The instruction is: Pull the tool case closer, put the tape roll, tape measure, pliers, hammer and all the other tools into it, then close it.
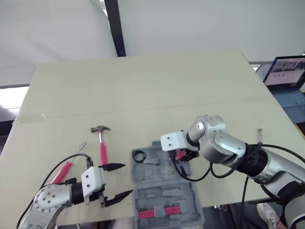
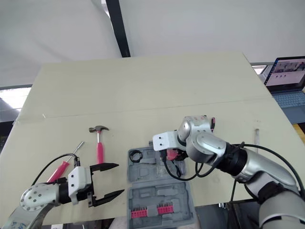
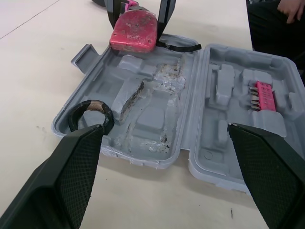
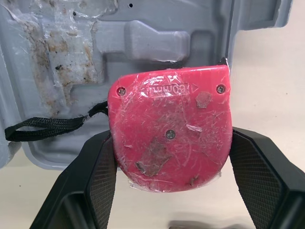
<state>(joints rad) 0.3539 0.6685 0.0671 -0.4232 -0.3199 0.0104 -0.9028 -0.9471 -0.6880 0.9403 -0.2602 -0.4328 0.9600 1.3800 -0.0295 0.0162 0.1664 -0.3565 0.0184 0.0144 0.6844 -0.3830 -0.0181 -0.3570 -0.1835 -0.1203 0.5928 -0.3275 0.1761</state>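
Note:
The grey tool case [image 1: 164,191] lies open at the table's near edge, with a black tape roll [image 1: 138,155] in its far left corner and pink bits [image 3: 263,95] in the near half. My right gripper [image 1: 181,155] is shut on the pink tape measure [image 4: 171,129] and holds it just above the case's far right edge, its black strap [image 4: 43,126] hanging over the tray. My left gripper [image 1: 116,181] stands open to the left of the case, nothing between its fingers [image 3: 71,176]. A pink-handled hammer [image 1: 101,143] lies left of the case.
A pink-handled screwdriver [image 1: 64,171] lies at the near left, beside my left arm. A thin pale tool [image 1: 260,136] rests near the right edge. A laptop [image 1: 286,71] stands off the table at the far right. The far half of the table [image 1: 143,86] is bare.

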